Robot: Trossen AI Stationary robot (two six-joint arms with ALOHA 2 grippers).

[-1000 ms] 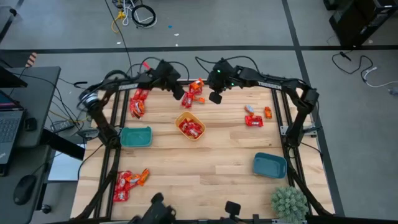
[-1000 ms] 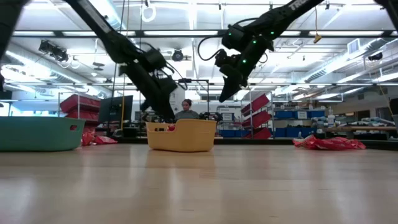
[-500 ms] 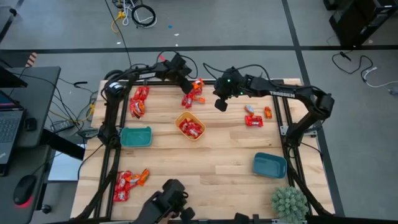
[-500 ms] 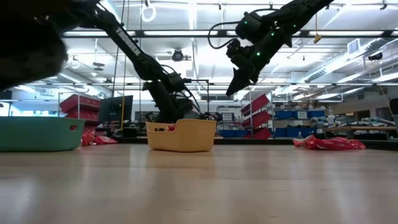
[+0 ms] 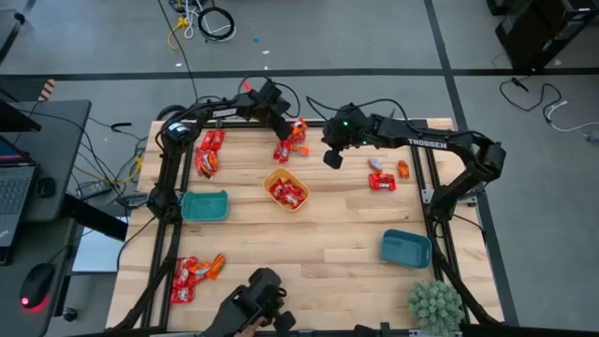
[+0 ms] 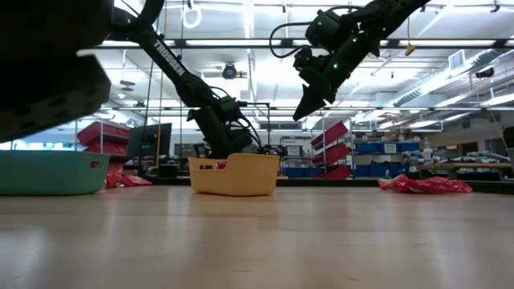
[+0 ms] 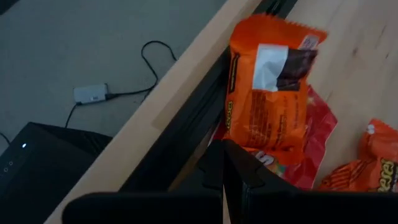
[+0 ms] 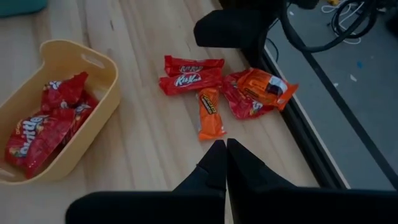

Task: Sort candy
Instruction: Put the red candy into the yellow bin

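High view shows 3 bowls on the counter [image 5: 328, 239]: 1 yellow bowl [image 5: 286, 190] mid-counter holding red candy, 1 teal bowl [image 5: 204, 205] left of it, 1 blue bowl [image 5: 405, 249] toward the near right. Loose candy [image 5: 291, 140] lies in 4 more heaps around the yellow bowl, shiny red and orange wrappers, some with white marks. Left pincer [image 5: 282, 128], clenched and empty, sits at the heap behind the yellow bowl. Right pincer [image 5: 328, 159], clenched and empty, hangs just right of that heap. 1 plant [image 5: 434, 303] stands in front of the blue bowl.

Yellow bowl [image 5: 285, 190] mid-table; teal bowl [image 5: 204, 205]; blue bowl [image 5: 405, 249]; plant [image 5: 434, 304].
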